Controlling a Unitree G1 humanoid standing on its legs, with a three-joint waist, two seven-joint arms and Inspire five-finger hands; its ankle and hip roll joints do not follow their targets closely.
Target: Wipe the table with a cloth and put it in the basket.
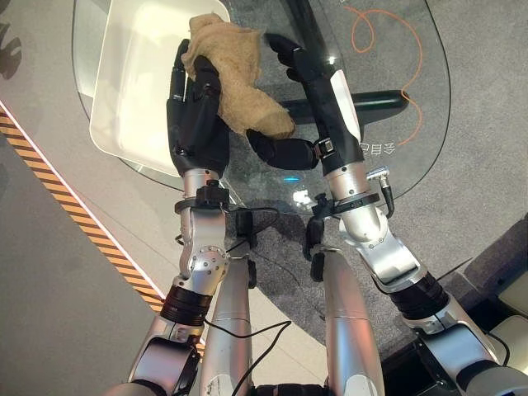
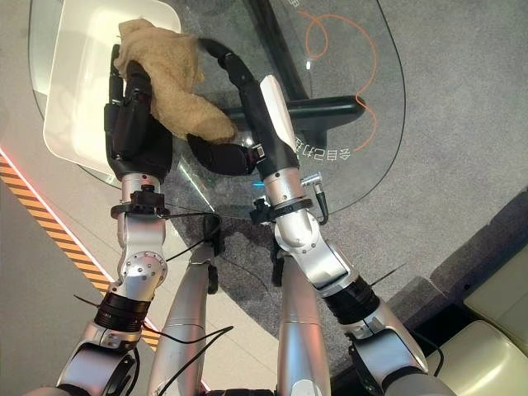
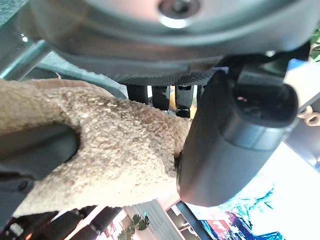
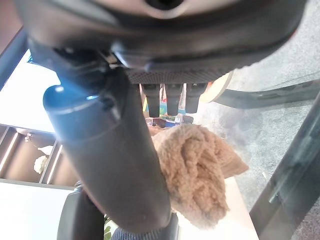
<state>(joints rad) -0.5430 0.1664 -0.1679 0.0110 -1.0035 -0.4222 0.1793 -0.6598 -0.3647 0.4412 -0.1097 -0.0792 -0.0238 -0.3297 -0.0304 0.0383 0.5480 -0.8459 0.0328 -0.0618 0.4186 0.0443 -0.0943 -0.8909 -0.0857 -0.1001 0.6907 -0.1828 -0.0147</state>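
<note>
Holding the cloth [image 1: 235, 78] between them, both hands sit over the glass table [image 1: 412, 124], near the edge where the white basket [image 1: 132, 82] lies. Left hand [image 1: 196, 107] has fingers curled into the cloth; right hand [image 1: 309, 78] keeps fingers nearly straight, thumb pressed against the cloth's near end. Judged step: transfer to basket. Next move calls for carrying the cloth over the rim, then release.

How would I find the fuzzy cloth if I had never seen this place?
Look at the round glass table, then at its left part where a white basket sits. Between the robot's two dark hands hangs a tan cloth, gripped by the left hand, with the right hand beside it. It is the only soft, woolly brown thing there.
</note>
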